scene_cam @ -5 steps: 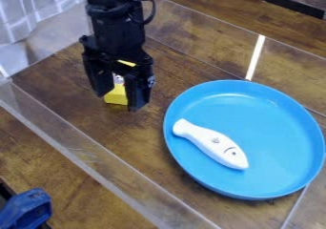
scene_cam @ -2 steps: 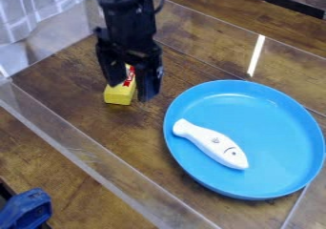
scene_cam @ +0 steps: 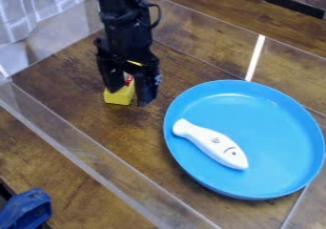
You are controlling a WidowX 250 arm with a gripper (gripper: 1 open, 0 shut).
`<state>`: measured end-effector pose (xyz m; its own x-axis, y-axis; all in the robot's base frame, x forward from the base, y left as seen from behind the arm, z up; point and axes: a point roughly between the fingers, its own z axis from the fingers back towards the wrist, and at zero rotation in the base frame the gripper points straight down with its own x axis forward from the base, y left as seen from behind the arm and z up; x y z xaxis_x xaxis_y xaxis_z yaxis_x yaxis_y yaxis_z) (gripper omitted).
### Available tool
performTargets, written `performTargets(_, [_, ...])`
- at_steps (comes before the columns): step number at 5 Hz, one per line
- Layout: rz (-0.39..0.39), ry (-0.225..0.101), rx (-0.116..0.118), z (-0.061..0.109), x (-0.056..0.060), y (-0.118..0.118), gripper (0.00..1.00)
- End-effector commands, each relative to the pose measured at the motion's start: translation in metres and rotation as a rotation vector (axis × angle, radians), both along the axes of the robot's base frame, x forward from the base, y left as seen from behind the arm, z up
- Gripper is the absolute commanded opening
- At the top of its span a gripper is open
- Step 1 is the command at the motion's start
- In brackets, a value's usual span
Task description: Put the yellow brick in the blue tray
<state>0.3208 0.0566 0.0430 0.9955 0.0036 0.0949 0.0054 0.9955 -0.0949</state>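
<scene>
Down on the dark wooden counter (scene_cam: 76, 118), the yellow brick (scene_cam: 120, 95) sits left of the blue tray (scene_cam: 274, 114), a little apart from its rim. Above the brick, the black pincer (scene_cam: 132, 85) points straight down with its jaws spread wide, one on each side of the brick's top, gripping nothing. Inside the tray lies a white fish (scene_cam: 212, 142), toward the side nearer the brick
</scene>
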Motion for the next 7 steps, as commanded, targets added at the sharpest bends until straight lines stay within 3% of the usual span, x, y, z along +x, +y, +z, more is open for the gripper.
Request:
performTargets(1, [0.059, -0.062, 0.008, 0.015, 0.015, 0.006, 1.0])
performTargets(2, [0.088, -0.06, -0.005, 0.011, 0.022, 0.004, 1.0])
performTargets(4, [0.219, -0.045, 0.001, -0.002, 0.016, 0.013, 1.0])
performTargets(7, [0.042, -0.029, 0.023, -0.009, 0.047, 0.027, 1.0])
